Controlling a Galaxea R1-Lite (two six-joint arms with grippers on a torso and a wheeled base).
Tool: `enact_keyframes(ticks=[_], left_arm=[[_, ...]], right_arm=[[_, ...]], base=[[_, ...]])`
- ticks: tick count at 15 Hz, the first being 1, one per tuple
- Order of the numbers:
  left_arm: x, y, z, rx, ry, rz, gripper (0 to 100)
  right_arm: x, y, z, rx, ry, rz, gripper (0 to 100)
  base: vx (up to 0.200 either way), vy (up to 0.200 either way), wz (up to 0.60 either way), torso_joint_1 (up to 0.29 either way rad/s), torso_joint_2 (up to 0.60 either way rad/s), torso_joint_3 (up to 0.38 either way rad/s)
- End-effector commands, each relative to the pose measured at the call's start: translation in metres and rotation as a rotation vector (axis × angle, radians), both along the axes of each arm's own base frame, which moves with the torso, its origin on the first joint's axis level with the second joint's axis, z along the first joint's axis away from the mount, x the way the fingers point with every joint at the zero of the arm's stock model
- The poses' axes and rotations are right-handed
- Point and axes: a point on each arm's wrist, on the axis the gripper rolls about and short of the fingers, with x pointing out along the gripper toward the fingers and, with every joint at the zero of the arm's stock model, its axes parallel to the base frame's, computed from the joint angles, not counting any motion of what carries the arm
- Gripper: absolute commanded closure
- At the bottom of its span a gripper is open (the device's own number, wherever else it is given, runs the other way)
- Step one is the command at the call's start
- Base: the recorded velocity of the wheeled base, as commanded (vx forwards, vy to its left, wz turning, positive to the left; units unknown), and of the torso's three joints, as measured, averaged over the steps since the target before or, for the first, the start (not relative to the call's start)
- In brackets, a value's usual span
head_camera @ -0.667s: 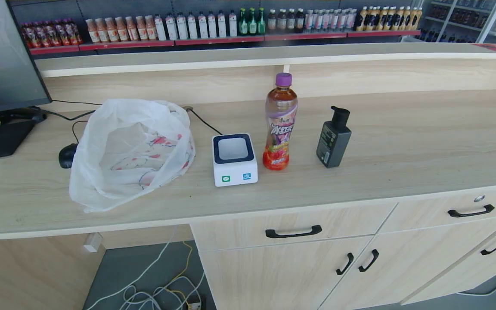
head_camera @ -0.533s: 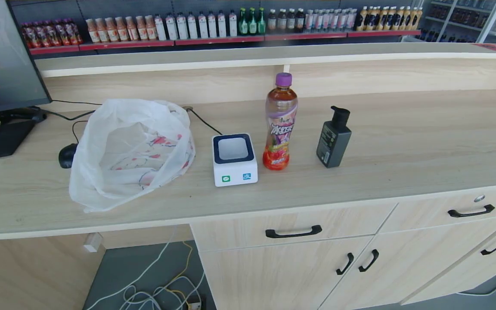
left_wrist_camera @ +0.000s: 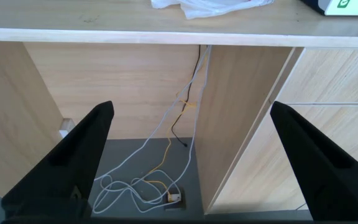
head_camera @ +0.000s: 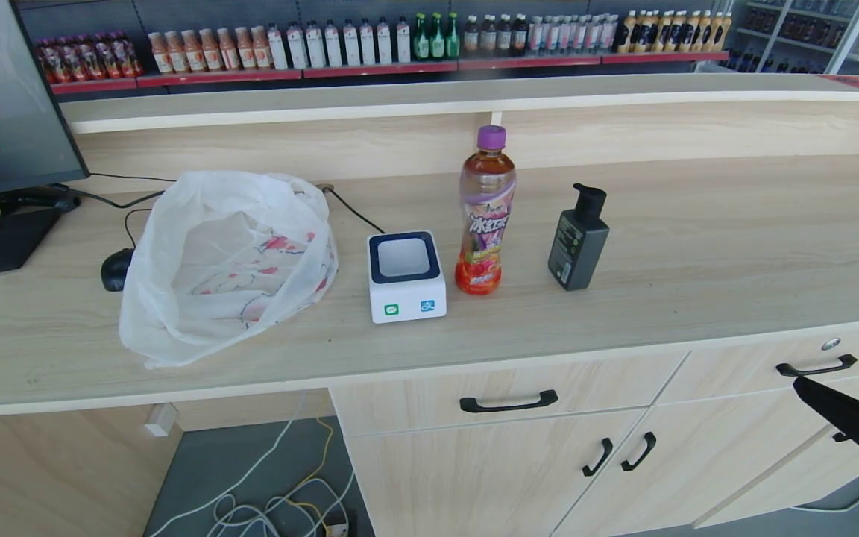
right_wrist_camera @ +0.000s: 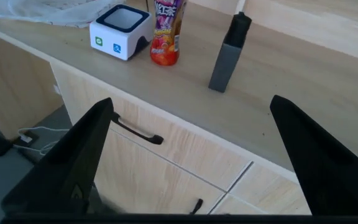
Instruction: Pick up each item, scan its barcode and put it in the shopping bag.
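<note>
A white plastic shopping bag [head_camera: 228, 261] lies open on the wooden counter [head_camera: 698, 246]. To its right come a white barcode scanner [head_camera: 406, 276], a purple-capped drink bottle [head_camera: 485, 216] and a dark pump bottle [head_camera: 579, 239], both upright. My right gripper [head_camera: 828, 339] is open at the counter's front edge, far right of the pump bottle. Its wrist view shows the scanner [right_wrist_camera: 120, 23], drink bottle [right_wrist_camera: 166, 34] and pump bottle [right_wrist_camera: 229, 53] beyond the fingers. My left gripper [left_wrist_camera: 191, 106] is open below the counter edge, under the bag [left_wrist_camera: 210, 6].
A monitor [head_camera: 4, 97] and a black mouse [head_camera: 116, 270] sit at the counter's left end. A raised ledge [head_camera: 474, 104] runs along the back. Drawers with black handles [head_camera: 508, 404] lie below the front edge, and loose cables [head_camera: 265, 500] on the floor.
My right gripper's fingers have come into the head view at the right edge. The items on the counter have not moved.
</note>
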Motion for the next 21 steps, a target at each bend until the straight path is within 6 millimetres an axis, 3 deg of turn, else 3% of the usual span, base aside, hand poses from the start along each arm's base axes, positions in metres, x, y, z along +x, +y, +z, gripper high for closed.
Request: enact_keyframes(ticks=[1,5,10,14,21], left_arm=[[0.0,0.0,0.0,-0.001,-0.001,0.0,0],[0.0,0.0,0.0,-0.001,-0.001,0.0,0],[0.0,0.0,0.0,-0.001,-0.001,0.001,0],[0.0,0.0,0.0,-0.001,-0.001,0.001,0],[0.0,0.0,0.0,-0.001,-0.001,0.0,0]], right_arm=[[0.015,0.005,-0.005,-0.038,0.031,0.007,0],[0.066,0.039,-0.006,-0.035,-0.046,0.016,0],[0.084,0.092,-0.02,0.046,-0.051,-0.072,0],[0.092,0.104,-0.013,0.096,-0.078,-0.272,0],[0.109,0.118,-0.01,0.15,-0.06,-0.314,0]], base=[[0.0,0.0,0.0,0.0,0.0,0.0],[0.0,0.0,0.0,0.0,0.0,0.0],[0.0,0.0,0.0,0.0,0.0,0.0],[0.0,0.0,0.0,0.0,0.0,0.0],[0.0,0.0,0.0,0.0,0.0,0.0]])
